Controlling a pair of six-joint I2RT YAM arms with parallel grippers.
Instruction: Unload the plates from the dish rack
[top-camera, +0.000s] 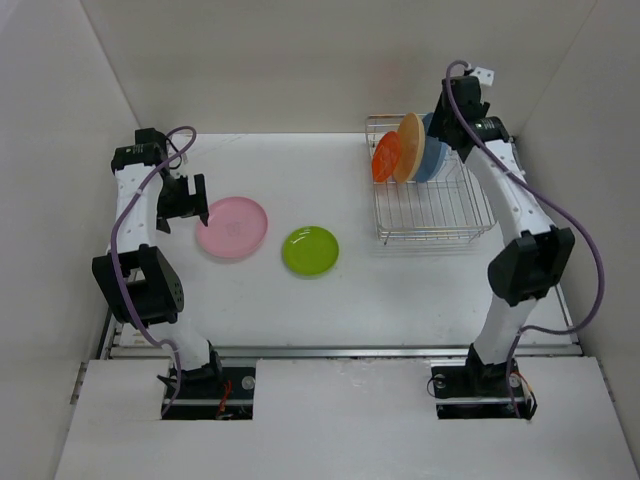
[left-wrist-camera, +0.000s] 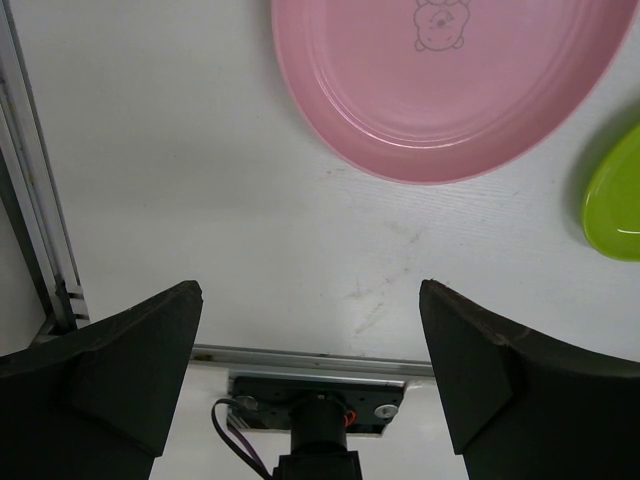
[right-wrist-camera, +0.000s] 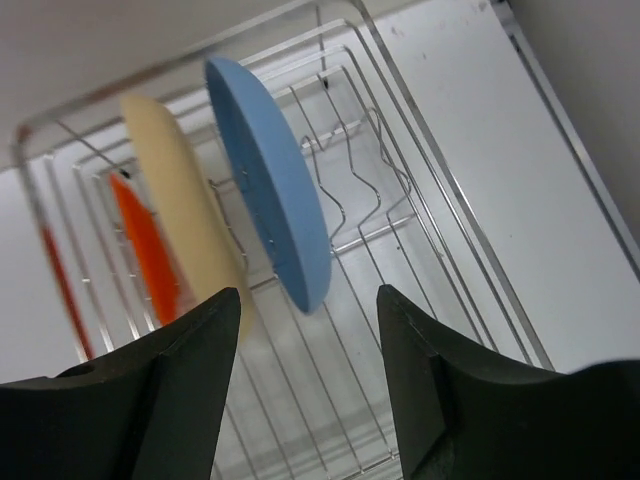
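Note:
The silver wire dish rack (top-camera: 432, 215) stands at the back right. In it stand on edge the orange-red plate (top-camera: 385, 157), the cream-yellow plate (top-camera: 408, 147) and the blue plate (top-camera: 436, 160). The right wrist view shows the blue plate (right-wrist-camera: 270, 223), the cream-yellow plate (right-wrist-camera: 175, 215) and the orange-red plate (right-wrist-camera: 146, 248). My right gripper (right-wrist-camera: 308, 320) is open and empty just above the blue plate's rim. The pink plate (top-camera: 232, 227) and lime green plate (top-camera: 310, 250) lie flat on the table. My left gripper (left-wrist-camera: 310, 345) is open and empty above the table beside the pink plate (left-wrist-camera: 450, 90).
White walls close in the table on the left, back and right. A metal rail (top-camera: 340, 351) runs along the near edge. The rack's near half (top-camera: 435, 225) holds no plates. The lime green plate's edge (left-wrist-camera: 615, 200) shows in the left wrist view.

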